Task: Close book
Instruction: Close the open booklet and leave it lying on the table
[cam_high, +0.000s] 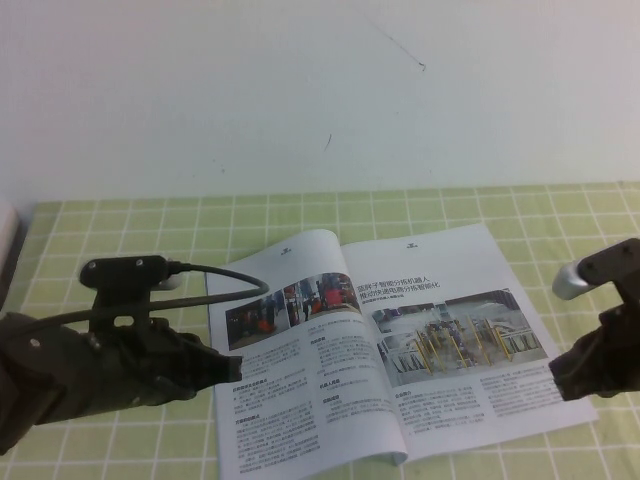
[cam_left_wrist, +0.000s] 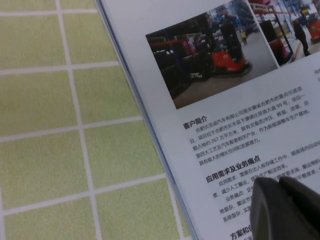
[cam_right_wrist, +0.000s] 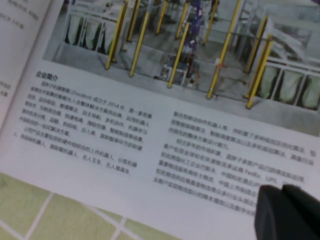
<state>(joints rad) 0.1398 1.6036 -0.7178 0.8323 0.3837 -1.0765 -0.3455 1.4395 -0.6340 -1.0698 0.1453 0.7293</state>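
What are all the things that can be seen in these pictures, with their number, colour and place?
book: 1, white pages with colour photos, lying open in the middle.
tablecloth: 1, light green with white grid, under the book.
wall: 1, white, at the back.
left gripper: 1, black, at the book's left edge.
right gripper: 1, black, at the book's right edge.
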